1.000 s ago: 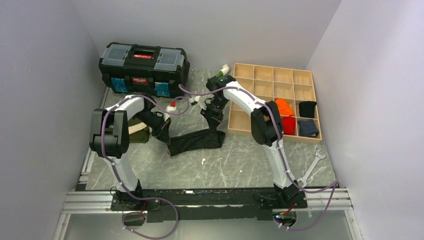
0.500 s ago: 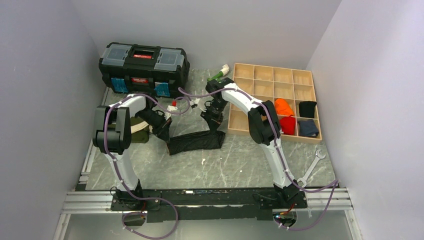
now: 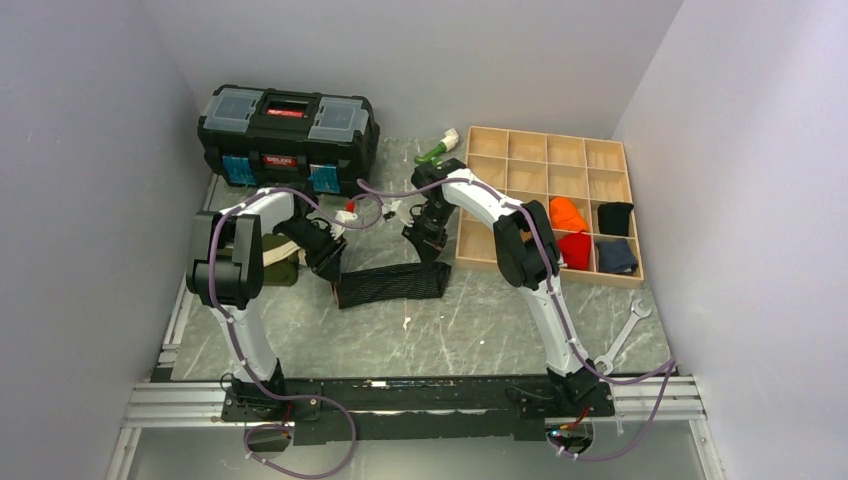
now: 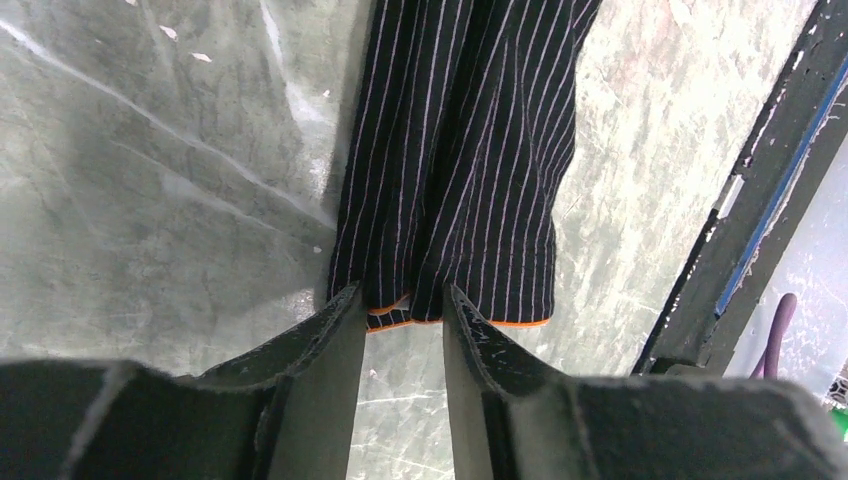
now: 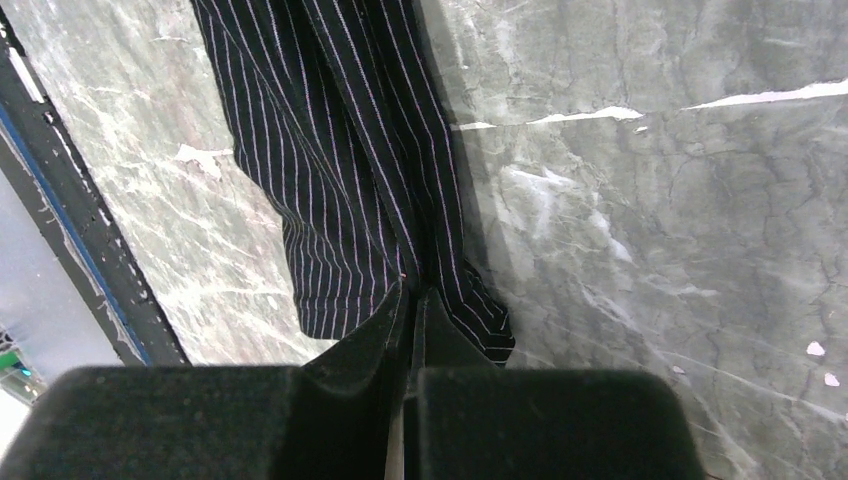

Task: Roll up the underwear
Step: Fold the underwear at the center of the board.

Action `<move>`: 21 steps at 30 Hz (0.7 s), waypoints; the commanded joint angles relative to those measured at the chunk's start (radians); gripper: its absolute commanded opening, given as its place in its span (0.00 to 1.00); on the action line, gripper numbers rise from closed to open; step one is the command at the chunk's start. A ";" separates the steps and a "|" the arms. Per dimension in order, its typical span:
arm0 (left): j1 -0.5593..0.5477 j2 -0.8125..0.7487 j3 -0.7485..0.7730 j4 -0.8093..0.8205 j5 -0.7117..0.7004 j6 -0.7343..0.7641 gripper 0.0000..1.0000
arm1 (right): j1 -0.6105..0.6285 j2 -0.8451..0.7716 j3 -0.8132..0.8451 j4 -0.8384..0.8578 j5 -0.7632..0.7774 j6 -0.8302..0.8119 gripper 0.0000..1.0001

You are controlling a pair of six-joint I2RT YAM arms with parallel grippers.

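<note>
The underwear (image 3: 392, 283) is a black, finely striped strip folded lengthwise, lying flat on the marble table between the two arms. My left gripper (image 3: 335, 272) is at its left end. In the left wrist view the jaws (image 4: 397, 300) stand apart, and the orange-trimmed hem of the underwear (image 4: 460, 150) lies just at the fingertips, with bare table showing between the fingers. My right gripper (image 3: 432, 255) is at the strip's right end. In the right wrist view it (image 5: 410, 292) is shut, pinching a fold of the underwear (image 5: 340, 150).
A black toolbox (image 3: 288, 135) stands at the back left. A wooden divided tray (image 3: 545, 165) at the right holds orange, red, black and blue rolled cloths. An olive green garment (image 3: 272, 262) lies by the left arm. A wrench (image 3: 620, 335) lies at the front right.
My left gripper has opened and let go of the underwear's left end, which now lies flat on the table. The right gripper stays shut on the right end.
</note>
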 commanded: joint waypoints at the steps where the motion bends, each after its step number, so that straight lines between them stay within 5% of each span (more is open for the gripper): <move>1: -0.004 -0.019 0.014 0.020 -0.008 -0.013 0.40 | -0.011 -0.013 -0.012 0.002 0.022 0.005 0.00; 21: -0.002 -0.215 -0.047 0.145 -0.013 -0.124 0.44 | -0.009 -0.020 0.013 0.019 -0.020 0.034 0.01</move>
